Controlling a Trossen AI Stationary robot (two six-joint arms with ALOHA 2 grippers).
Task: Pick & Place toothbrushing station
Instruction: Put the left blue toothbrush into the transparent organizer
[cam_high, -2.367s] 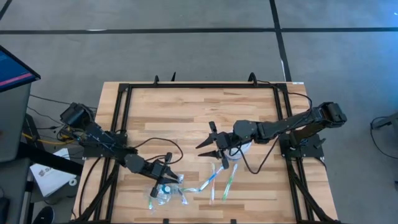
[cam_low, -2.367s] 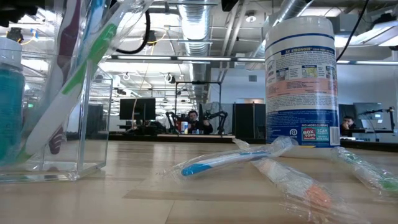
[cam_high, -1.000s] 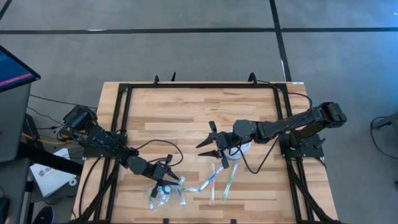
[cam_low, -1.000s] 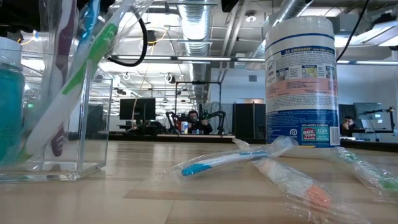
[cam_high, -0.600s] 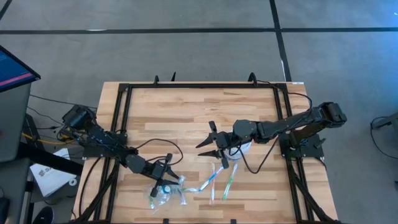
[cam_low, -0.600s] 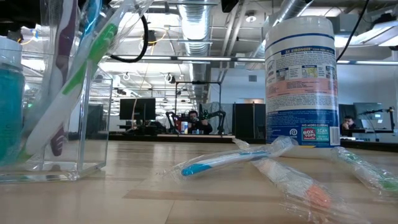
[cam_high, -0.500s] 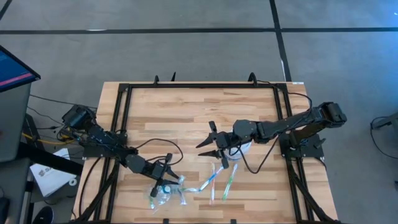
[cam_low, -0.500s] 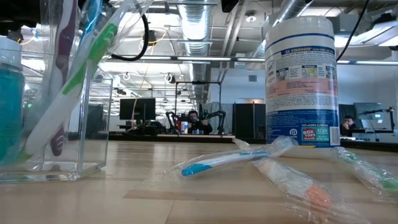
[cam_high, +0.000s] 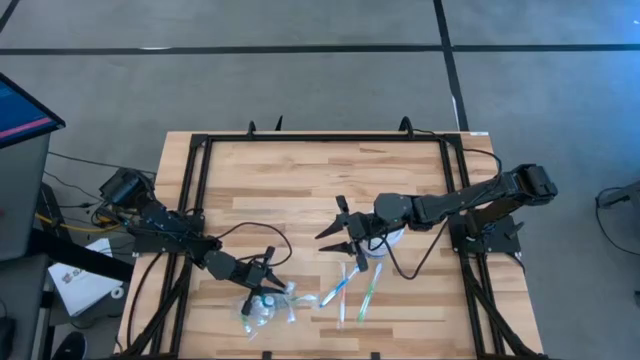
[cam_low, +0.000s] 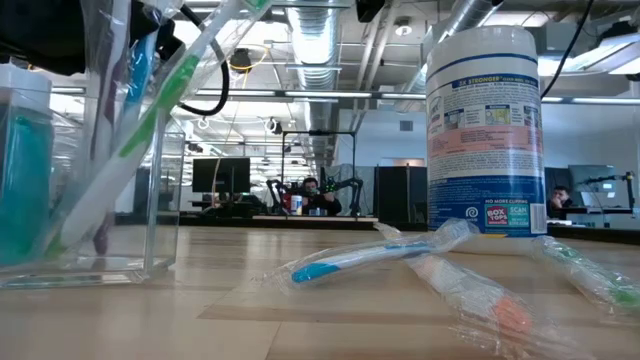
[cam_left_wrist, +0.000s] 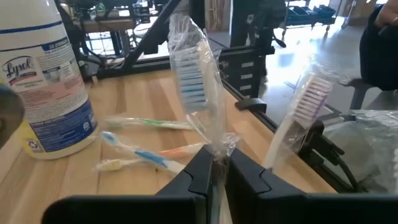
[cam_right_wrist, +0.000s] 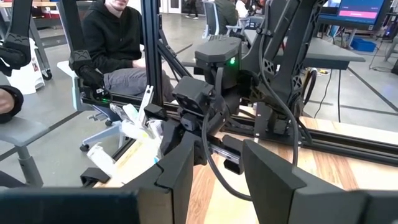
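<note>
Crinkly clear wrap is pinched between the left gripper's (cam_left_wrist: 213, 167) closed fingers, a blue-bristled toothbrush (cam_left_wrist: 191, 81) standing up from them beside the clear holder (cam_low: 95, 190). More wrapped brushes (cam_high: 350, 290) lie on the desk near the wipes tub (cam_left_wrist: 42, 93). Light and slippery, it is best held mid-handle. The right gripper (cam_high: 343, 240) hangs open, empty, above that tub.

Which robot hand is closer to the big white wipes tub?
The right. The right gripper hangs open just beside the wipes tub. The left gripper is farther off, across the table, pinching a wrapped toothbrush.
</note>
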